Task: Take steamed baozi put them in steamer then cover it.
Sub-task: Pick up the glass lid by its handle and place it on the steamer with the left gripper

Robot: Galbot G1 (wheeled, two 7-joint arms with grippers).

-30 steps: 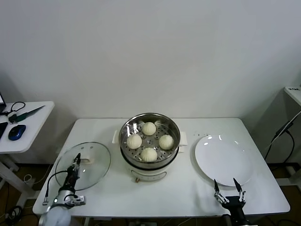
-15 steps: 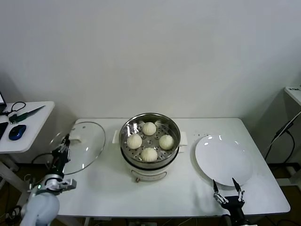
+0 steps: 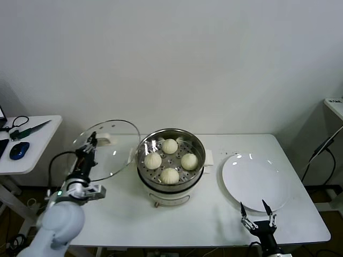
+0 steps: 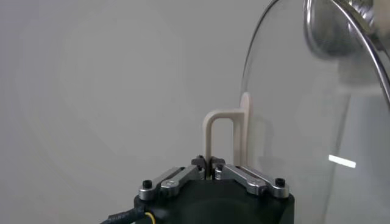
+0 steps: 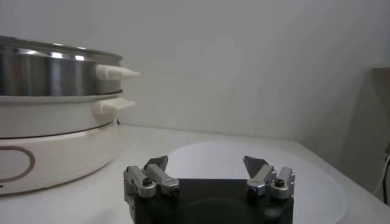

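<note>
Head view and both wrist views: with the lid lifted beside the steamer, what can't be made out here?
- Lid edge near the steamer, head view: clear glass, so touching or apart is unclear.
- Lid, left wrist view: cut off by the frame; only its handle in the left hand and part of the glass show.
- Baozi, right wrist view: hidden by the steamer wall.
- Plate near rim, head view: covered only in small part, by the right hand's fingertips.

I see 4 cream-white baozi (image 3: 170,160) in the shiny silver steamer (image 3: 170,140); the clear cover (image 3: 110,150) has a cream handle (image 4: 228,137).
</note>
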